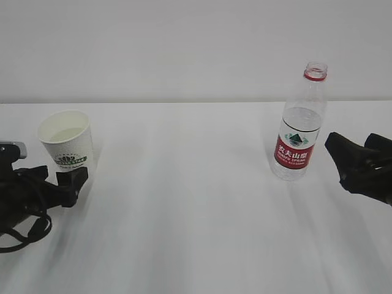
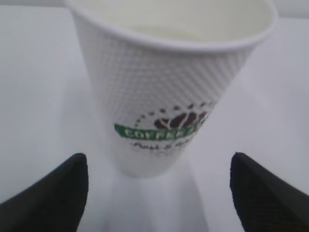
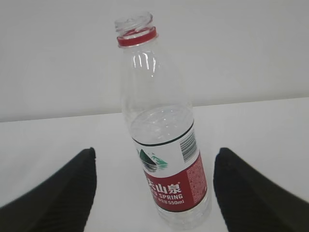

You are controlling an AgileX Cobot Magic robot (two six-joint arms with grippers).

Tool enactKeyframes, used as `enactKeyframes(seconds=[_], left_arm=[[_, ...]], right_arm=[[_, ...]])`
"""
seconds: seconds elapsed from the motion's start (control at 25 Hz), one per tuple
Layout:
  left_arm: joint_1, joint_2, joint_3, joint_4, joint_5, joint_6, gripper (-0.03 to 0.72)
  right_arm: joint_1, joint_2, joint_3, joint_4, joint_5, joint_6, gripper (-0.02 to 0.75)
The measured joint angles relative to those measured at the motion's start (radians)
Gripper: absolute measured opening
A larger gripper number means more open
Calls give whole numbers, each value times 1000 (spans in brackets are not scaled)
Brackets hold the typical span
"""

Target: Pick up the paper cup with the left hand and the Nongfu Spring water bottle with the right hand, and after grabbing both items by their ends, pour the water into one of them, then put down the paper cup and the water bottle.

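White tabletop (image 1: 196, 202), plain wall behind. Far left: left hand (image 1: 68, 179), black, spread wide & holding nothing, sits low just in front of the paper cup (image 1: 67, 142). Cup stands upright w/ green logo facing the hand; in the wrist view its base sits between the two fingers (image 2: 53, 198), no contact. Right side: Nongfu Spring water bottle (image 1: 300, 125) upright, uncapped, approx. half full of water (image 3: 161, 125). Far right: right hand (image 1: 352, 160) open, empty, near bottle but apart.

Left hand (image 1: 61, 184) low at table's left edge, right hand (image 1: 358, 162) at right edge, jaws seemingly parted.
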Motion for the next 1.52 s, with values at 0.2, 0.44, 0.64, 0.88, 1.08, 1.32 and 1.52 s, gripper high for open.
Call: enactKeyframes(seconds=[0.2,0.44,0.64,0.88,1.08,1.32,1.52], left_arm=[[0,0,53,0,0,-4,664],[0,-23,110,0,0,-67,636],[0,-95,159,0,0,-74,621],[0,-177,196,52,0,-74,610],[0,-217,221,108,0,-74,586],[0,-234,250,130,0,-75,585],[0,-234,252,132,0,-78,584]], right_arm=[[0,0,0,0,0,0,568],[0,0,0,0,0,0,568],[0,0,3,-8,16,-2,568],[0,0,3,-58,91,-2,568],[0,-2,3,-88,137,-2,568],[0,-65,-15,-94,290,-2,568],[0,-135,-72,-100,399,-2,568]])
